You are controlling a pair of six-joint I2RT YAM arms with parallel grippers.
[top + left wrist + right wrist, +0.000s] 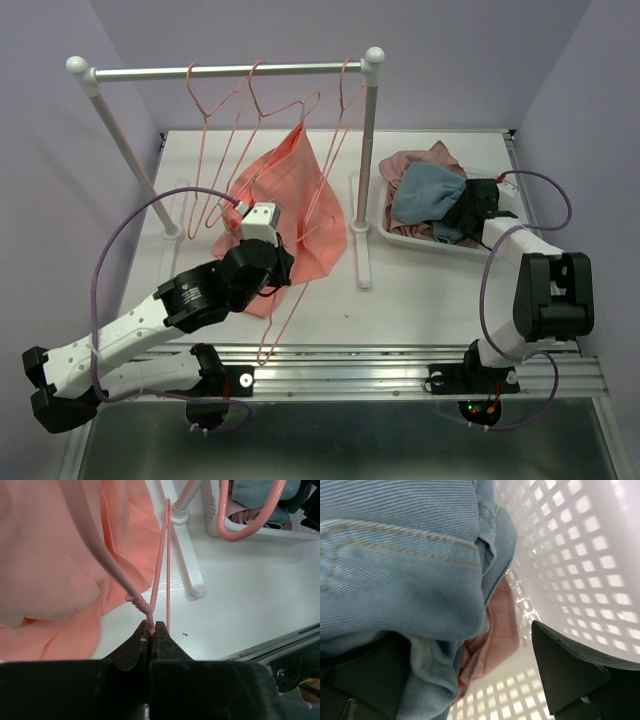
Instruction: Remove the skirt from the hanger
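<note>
– Left gripper (151, 627): what is it doing?
– Its two dark fingers are pressed together on the pink hanger (167, 555), pinching the thin wire just below the twisted neck. From above, that gripper (258, 218) sits over the left half of the white table (430, 300), right against the cloth.
– And the skirt?
– The skirt (290, 190) is the salmon-coral cloth under the metal rail (230, 70). Its upper end rises to a point beneath the rail, and the lower part spreads on the table beside the left gripper. In the left wrist view the skirt (50, 555) fills the left side, next to the hanger's wires. Whether it is hooked over the hanger cannot be told.
– Anything else on the rail?
– Other pink hangers (205, 110) dangle from it, bare.
– Where is the right gripper (462, 650)?
– Down inside the white basket (420, 243) on the right of the table. Its fingers (565, 670) stand wide apart, one near the perforated basket wall (580, 555), the other partly covered by cloth.
– What lies between them?
– A blue denim garment (395, 555) hangs into the gap, with a pink garment (495, 630) beneath it. Neither is clamped. From above, the blue denim garment (428, 190) rests on the pink garment (420, 160) in the basket.
</note>
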